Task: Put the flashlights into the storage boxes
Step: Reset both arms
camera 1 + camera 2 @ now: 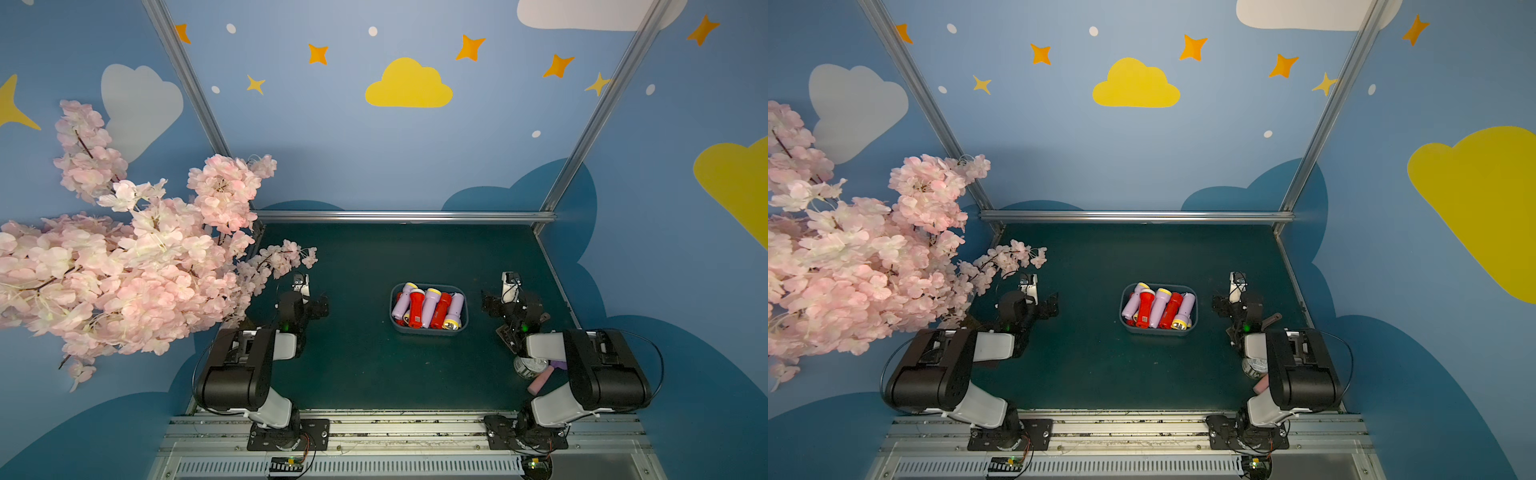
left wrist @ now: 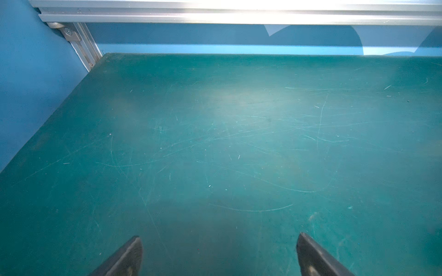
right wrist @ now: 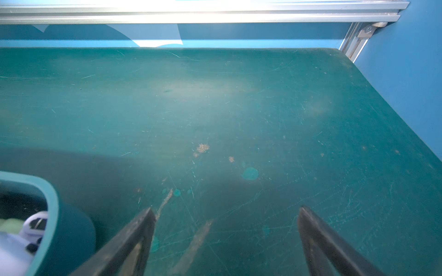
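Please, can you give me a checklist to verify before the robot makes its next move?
1. Left hand open, empty: ok.
2. Right hand open, empty: ok.
3. Both hands apart from the bin: ok.
4. Flashlights lie inside the bin: ok, piled.
5. No flashlight left on the table: cannot tell; the right arm hides part near the tin can.

Partly hidden items
Lower flashlights [image 1: 398, 297] buried in the bin [image 1: 428, 330]; right of bin, tin can [image 1: 530, 368] half under right arm [image 1: 598, 365].
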Controlling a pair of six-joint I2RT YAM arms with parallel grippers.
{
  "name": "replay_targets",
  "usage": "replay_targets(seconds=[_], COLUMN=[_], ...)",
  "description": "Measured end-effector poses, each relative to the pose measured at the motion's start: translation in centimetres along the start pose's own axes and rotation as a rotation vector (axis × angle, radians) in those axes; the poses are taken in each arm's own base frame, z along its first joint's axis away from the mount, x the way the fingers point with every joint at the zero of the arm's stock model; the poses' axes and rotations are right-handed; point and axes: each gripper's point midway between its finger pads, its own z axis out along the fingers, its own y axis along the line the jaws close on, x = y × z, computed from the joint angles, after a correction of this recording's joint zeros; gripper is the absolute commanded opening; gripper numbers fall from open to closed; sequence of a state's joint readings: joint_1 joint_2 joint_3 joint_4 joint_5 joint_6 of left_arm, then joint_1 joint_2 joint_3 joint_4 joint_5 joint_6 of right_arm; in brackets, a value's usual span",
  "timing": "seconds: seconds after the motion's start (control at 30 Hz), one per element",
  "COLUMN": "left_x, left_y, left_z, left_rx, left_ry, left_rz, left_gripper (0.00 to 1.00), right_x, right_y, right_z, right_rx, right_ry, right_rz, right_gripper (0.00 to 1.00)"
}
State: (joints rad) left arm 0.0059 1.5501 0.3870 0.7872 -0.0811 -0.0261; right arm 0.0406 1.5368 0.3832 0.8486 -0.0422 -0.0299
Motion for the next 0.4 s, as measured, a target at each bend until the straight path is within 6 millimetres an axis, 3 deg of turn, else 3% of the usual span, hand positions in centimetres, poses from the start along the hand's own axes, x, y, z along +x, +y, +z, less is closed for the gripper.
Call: replay_targets(seconds=[0.4], left_x=[0.00], left_y=[0.00], left_z=[0.00], left_rx=[0.000], left_ry=[0.000], left_rz=[0.000], left_gripper=[0.99], right_x=[0.02], right_y=[-0.16], right_z=[-0.01], right_rx=[0.002], right_ry=[0.001], right_rz=[0.006], right_gripper=[0.93])
